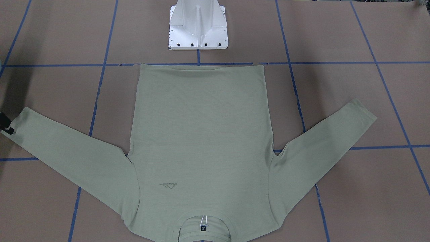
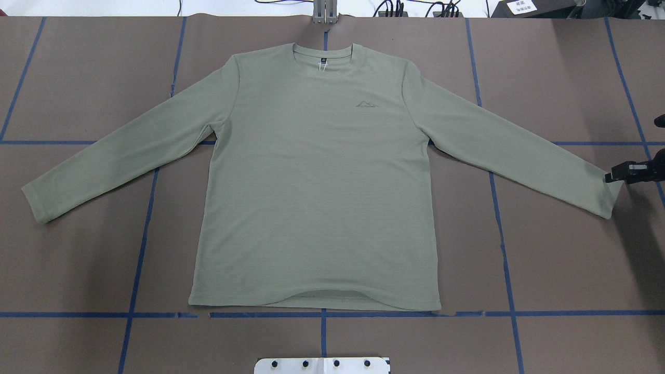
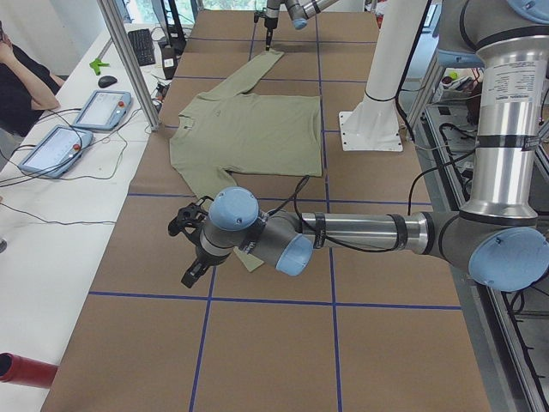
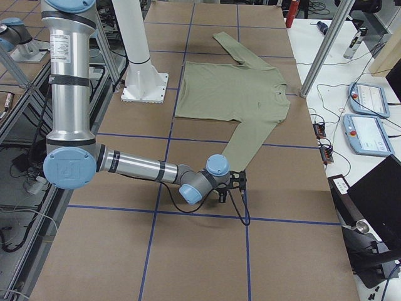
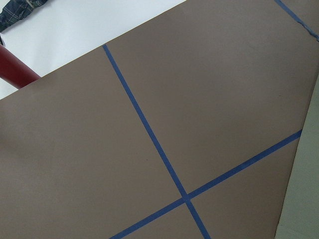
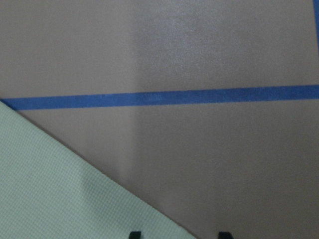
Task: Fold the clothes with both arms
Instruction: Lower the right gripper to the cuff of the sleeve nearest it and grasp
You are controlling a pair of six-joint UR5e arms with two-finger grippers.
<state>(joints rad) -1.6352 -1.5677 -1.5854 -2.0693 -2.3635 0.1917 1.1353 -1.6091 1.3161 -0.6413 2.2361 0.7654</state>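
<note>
Surface: table point(image 2: 78, 259) covered in brown paper, gridded with blue tape point(image 2: 137, 249). Along the operators' side runs a white bench point(image 3: 51, 223) carrying two teach pendants point(image 3: 101, 108) and a keyboard point(image 3: 141, 45). A person point(image 3: 17, 81) in a dark top is beside it. A red cylinder point(image 3: 24, 369) lies at the bench's near end in the exterior left view. A white pedestal point(image 1: 198, 27) is bolted down at the robot's side, centre.

Shirt point(image 2: 317, 182): sage-green, long-sleeved, lying flat and centred, chest logo up. The collar is at the operators' side and the hem just in front of the pedestal. Both sleeves are spread outward, cuffs angled back toward the robot.

Left arm point(image 3: 360, 232): upper link upright, forearm level and high over the paper, wrist out past the left cuff point(image 2: 36, 205). Left gripper point(image 3: 190, 257) points down just outboard of that cuff. Its fingers are wide apart. Its wrist camera shows paper, a tape crossing and a sliver of sleeve edge.

Right arm point(image 4: 138, 168): a low, level reach. Right gripper point(image 2: 618, 174) sits at the end of the right cuff point(image 2: 610, 200), fingers apart. In its wrist view one fingertip point(image 6: 134, 234) is over fabric, the other over bare paper.
</note>
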